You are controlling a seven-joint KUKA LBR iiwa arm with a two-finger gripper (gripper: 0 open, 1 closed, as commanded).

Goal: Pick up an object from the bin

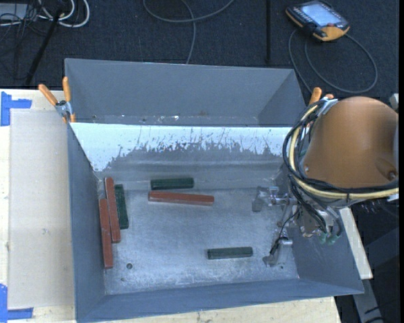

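My gripper (270, 227) is low at the right end of the bin, under the orange dome. Its two fingers stand wide apart, one toward the back and one toward the front, so it is open with nothing between them. A short dark green bar (229, 253) lies flat on the bin floor just left of the front fingertip (277, 254), apart from it. Farther left, a long red-brown bar (180, 198) lies across the middle of the floor. A short dark green bar (172, 184) rests right behind it.
Along the bin's left wall lie two long red-brown bars (106, 234) (112, 210) and a dark green bar (122, 207), side by side. The right wall slopes up close behind the gripper. Bare floor stretches between the middle bars and the front wall.
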